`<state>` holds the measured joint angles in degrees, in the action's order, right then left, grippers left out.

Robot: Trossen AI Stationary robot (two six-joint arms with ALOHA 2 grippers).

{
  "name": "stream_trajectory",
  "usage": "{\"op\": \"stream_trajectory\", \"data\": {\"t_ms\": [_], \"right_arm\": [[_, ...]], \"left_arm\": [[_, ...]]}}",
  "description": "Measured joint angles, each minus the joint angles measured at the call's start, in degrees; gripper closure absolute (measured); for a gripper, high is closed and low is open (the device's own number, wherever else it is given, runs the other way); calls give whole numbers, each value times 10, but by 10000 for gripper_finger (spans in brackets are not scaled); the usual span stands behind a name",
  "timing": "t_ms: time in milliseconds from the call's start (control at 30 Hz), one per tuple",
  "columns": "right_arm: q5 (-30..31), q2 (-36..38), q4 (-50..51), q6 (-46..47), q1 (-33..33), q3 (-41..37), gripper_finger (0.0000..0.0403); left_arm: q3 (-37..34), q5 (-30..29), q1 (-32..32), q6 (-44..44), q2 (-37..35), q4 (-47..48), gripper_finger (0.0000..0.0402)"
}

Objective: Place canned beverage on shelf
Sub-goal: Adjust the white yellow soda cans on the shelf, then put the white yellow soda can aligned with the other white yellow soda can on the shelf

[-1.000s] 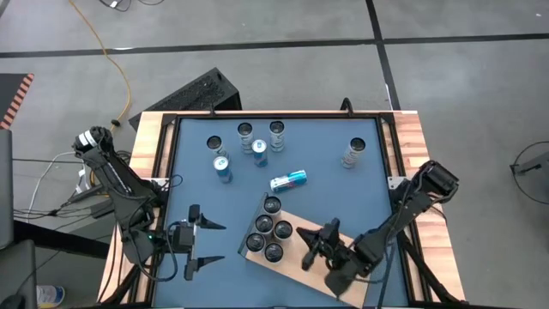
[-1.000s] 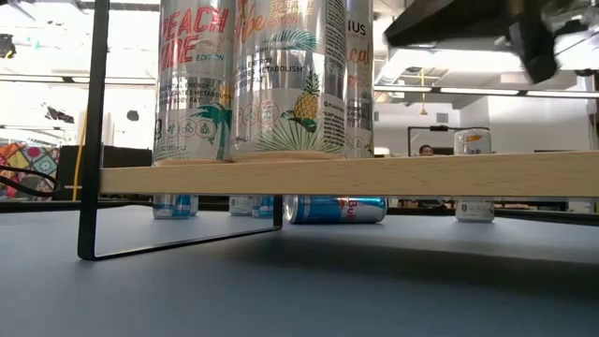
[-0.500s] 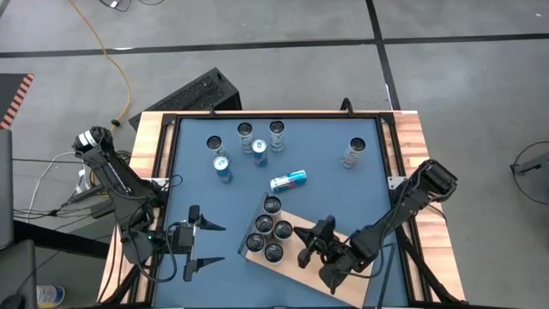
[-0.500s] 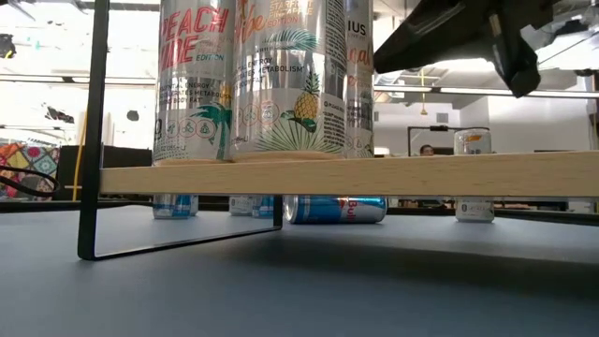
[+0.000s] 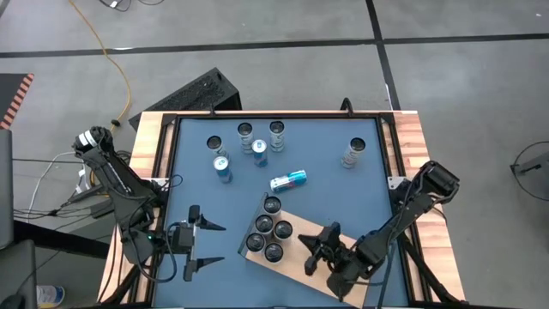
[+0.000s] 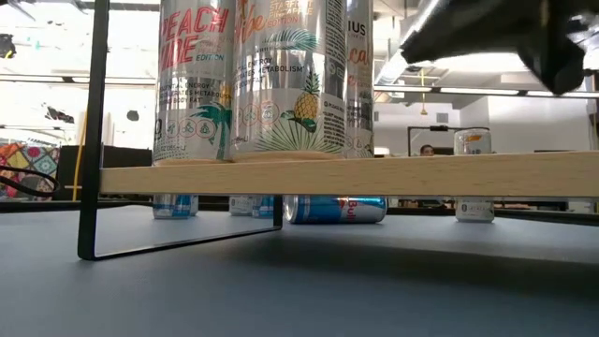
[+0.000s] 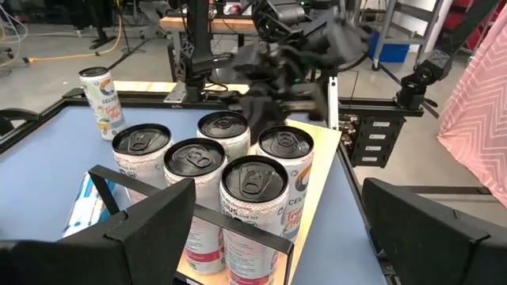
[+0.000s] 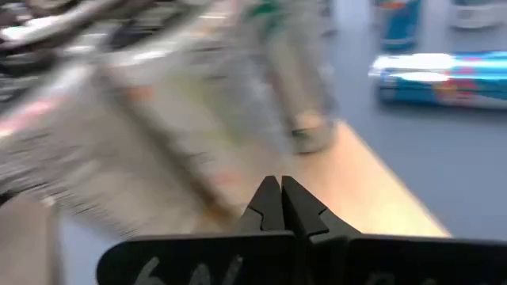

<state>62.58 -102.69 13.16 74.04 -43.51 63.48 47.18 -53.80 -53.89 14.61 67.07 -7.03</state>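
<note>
While both arms hang empty over the near half of the blue worktop [image 5: 364, 184], the shelf [image 5: 309, 256] lies at an angle near its front edge, carrying five upright cans [image 5: 268, 230] clustered at its left end; its right end is bare wood. Right tool [image 5: 322, 247], fingers pressed together and holding nothing, hovers over that bare end. Left tool [image 5: 199, 243], fingers spread wide and empty, waits left of the shelf, pointing toward the cans.

Loose cans stand upright along the far side: a group of five [image 5: 244, 148] at left and a single can [image 5: 353, 153] at right, well apart. One blue can [image 5: 289, 179] lies on its side between that row and the shelf.

Handling, as judged: cans are rigid but thin-walled, smooth and likely slippery, moderately heavy if full. Grip an upright can across mid-body. The fallen can may roll and needs righting. Shelved cans crowd the left end, so approach from the open right end.
</note>
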Motion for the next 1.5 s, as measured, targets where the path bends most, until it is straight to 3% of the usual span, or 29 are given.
{"op": "stream_trajectory", "data": {"t_ms": [133, 200, 567, 800, 1367, 1500], "right_arm": [[-6, 0, 89, 96, 20, 0, 403], [-10, 0, 104, 98, 33, 0, 403], [-59, 0, 22, -59, 87, 0, 403], [-75, 0, -26, -105, 78, 0, 403], [-87, 0, -27, -72, 26, 0, 403], [-84, 4, 20, 13, 31, 0, 403]], "left_arm": [[0, 0, 0, 0, 0, 0, 54], [0, 0, 0, 0, 0, 0, 54], [0, 10, 12, 0, 0, 0, 54], [0, 10, 12, 0, 0, 1, 54], [0, 10, 12, 0, 0, 1, 54], [0, 10, 12, 0, 0, 1, 54]]}}
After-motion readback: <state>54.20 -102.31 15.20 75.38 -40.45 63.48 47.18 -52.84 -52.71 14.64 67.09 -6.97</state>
